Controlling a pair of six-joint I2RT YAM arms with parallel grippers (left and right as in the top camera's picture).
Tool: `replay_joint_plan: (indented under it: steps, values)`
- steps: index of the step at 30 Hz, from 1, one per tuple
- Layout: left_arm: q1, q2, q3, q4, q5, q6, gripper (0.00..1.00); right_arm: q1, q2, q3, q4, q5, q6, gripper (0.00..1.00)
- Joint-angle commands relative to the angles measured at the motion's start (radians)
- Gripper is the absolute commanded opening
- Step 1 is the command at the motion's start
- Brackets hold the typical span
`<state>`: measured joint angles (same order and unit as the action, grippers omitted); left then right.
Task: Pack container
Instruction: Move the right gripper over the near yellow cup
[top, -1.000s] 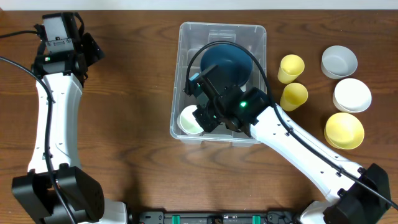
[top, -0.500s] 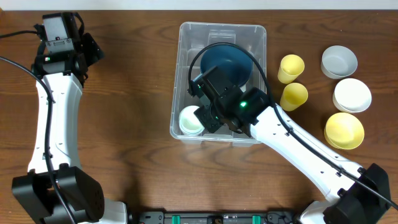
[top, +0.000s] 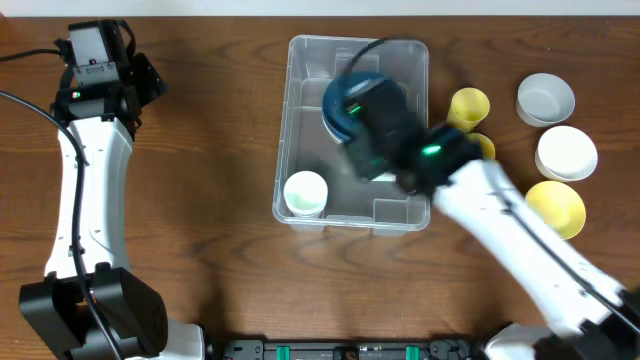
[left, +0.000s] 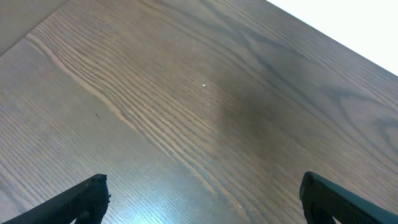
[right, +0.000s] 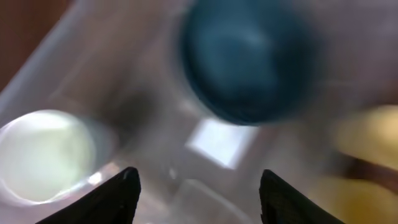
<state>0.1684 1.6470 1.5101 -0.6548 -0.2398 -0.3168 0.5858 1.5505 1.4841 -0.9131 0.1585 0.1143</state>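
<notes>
The container (top: 296, 110), a clear rectangular bin, stands mid-table. Inside it, a pale green-white cup (top: 305, 193) stands upright at the front left corner. A dark blue bowl (top: 337, 108) lies at the back, partly under my right arm. My right gripper (top: 358, 108) is blurred by motion above the bowl. In the right wrist view it (right: 199, 193) is open with nothing between its fingers, over the bin's white label (right: 217, 143), with the bowl (right: 249, 59) ahead and the cup (right: 46, 152) to the left. My left gripper (left: 202, 199) is open over bare wood, far left (top: 150, 80).
To the right of the bin stand two yellow cups (top: 468, 105) (top: 484, 146), the nearer one partly behind my right arm. Farther right are a grey bowl (top: 545, 98), a white bowl (top: 566, 152) and a yellow bowl (top: 555, 208).
My right gripper opened and let go of the pale cup at the bin's front left. It then swung back and right over the blue bowl. The left arm has not moved.
</notes>
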Motion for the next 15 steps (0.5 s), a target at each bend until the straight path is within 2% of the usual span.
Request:
replay_joint_plan:
  steps: [1,8,15]
  values:
    - [0.003,-0.014,0.013,-0.003,-0.012,0.002,0.98,-0.127,-0.095,0.042,-0.027,0.1,0.079,0.61]
    - [0.003,-0.014,0.013,-0.003,-0.012,0.002,0.98,-0.426,-0.103,0.033,-0.148,0.041,0.109,0.67]
    - [0.003,-0.014,0.013,-0.004,-0.012,0.002,0.98,-0.578,-0.09,-0.032,-0.124,-0.006,0.106,0.69]
